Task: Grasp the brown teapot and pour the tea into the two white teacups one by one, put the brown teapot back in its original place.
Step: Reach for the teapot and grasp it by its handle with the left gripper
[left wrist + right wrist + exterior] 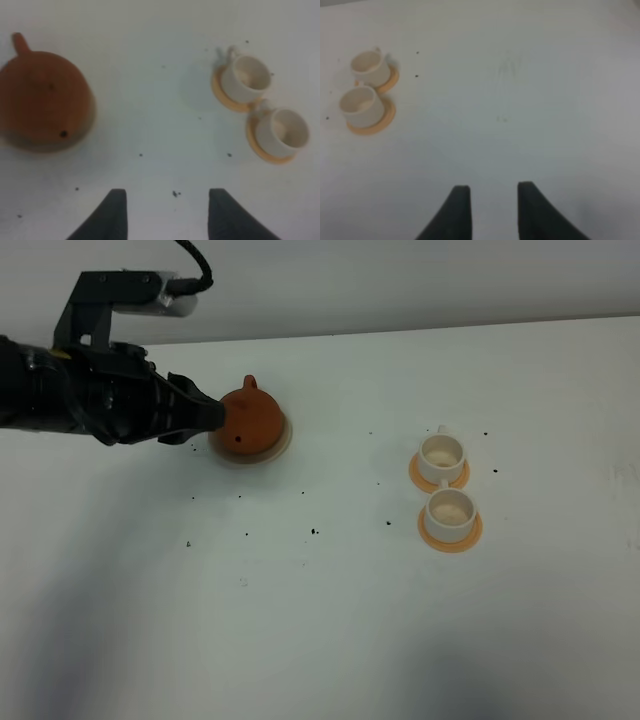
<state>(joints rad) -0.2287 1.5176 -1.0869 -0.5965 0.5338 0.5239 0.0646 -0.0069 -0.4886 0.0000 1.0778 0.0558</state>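
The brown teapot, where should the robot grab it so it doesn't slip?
Probably by the handle of the brown teapot, coming from the left. The handle shows here edge-on, as a short nub poking toward the table's far side, which can be gripped. The pot sits on its saucer, and the open left gripper is nearest on that side.
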